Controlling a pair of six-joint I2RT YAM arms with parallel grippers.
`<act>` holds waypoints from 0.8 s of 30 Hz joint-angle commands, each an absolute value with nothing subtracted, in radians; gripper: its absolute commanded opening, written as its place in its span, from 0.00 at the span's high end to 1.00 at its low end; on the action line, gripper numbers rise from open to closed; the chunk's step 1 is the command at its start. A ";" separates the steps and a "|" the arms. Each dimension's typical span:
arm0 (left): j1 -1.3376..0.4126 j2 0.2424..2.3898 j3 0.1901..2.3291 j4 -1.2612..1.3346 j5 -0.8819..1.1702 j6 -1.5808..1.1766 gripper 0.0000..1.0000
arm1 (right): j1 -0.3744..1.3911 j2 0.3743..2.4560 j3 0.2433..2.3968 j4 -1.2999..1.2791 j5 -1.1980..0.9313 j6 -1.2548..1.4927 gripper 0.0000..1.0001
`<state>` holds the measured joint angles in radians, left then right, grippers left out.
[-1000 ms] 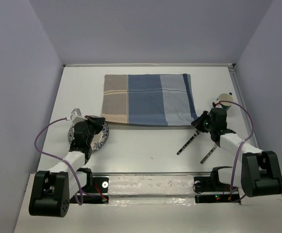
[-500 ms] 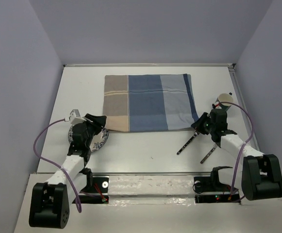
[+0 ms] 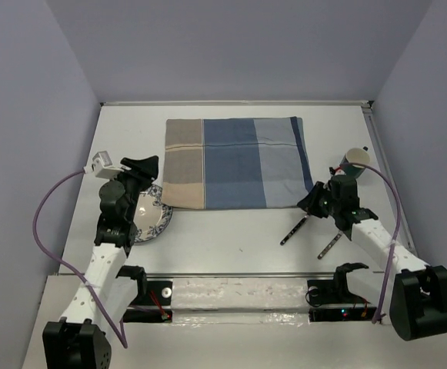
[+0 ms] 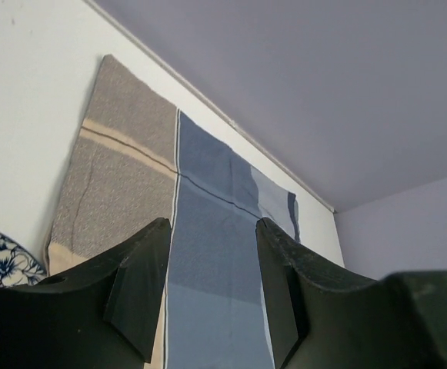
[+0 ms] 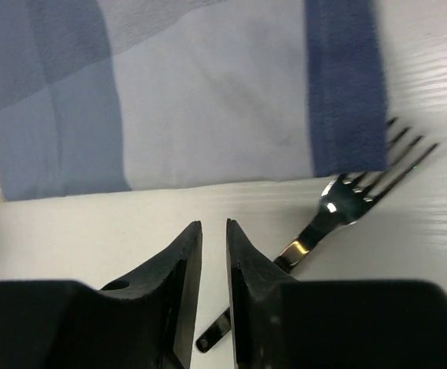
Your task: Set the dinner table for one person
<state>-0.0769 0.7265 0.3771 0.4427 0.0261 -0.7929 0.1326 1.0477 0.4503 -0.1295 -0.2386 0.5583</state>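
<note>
A tan-and-blue striped placemat (image 3: 235,163) lies flat on the white dinner table (image 3: 231,246). Its near left corner overlaps a blue-flowered plate (image 3: 152,219). My left gripper (image 3: 146,164) hangs raised over that corner. In the left wrist view the left gripper (image 4: 211,227) is open with nothing in it, above the placemat (image 4: 208,200), and the plate (image 4: 0,261) shows at the lower left. My right gripper (image 3: 309,201) is low by the placemat's near right corner. In the right wrist view the right gripper (image 5: 212,224) is slightly open and empty, and a fork (image 5: 346,201) lies just to its right.
The fork (image 3: 295,229) and a second dark utensil (image 3: 330,245) lie on the table near the right arm. A small cup (image 3: 355,159) stands at the right edge, past the placemat. Purple walls close in the table on three sides.
Both grippers have opened and let go of the placemat's near corners, and the cloth now lies flat. My left gripper has risen off the plate area; my right has barely shifted.
</note>
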 commanded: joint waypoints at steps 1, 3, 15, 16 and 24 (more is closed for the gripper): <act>-0.074 0.701 0.517 0.391 0.064 -0.692 0.41 | 0.253 0.996 0.525 -0.141 -0.193 0.581 0.73; -0.072 0.693 0.589 0.358 0.086 -0.643 0.41 | 0.410 1.017 0.546 -0.106 -0.128 0.633 0.67; -0.146 0.683 0.864 0.152 0.063 -0.353 0.23 | 0.928 1.590 0.904 0.457 0.106 0.949 0.47; -0.161 0.669 0.851 0.170 0.054 -0.347 0.16 | 0.961 1.677 0.935 0.477 0.127 0.960 0.47; -0.242 0.617 0.778 0.196 -0.030 -0.311 0.05 | 1.051 2.003 1.172 0.526 0.078 1.075 0.46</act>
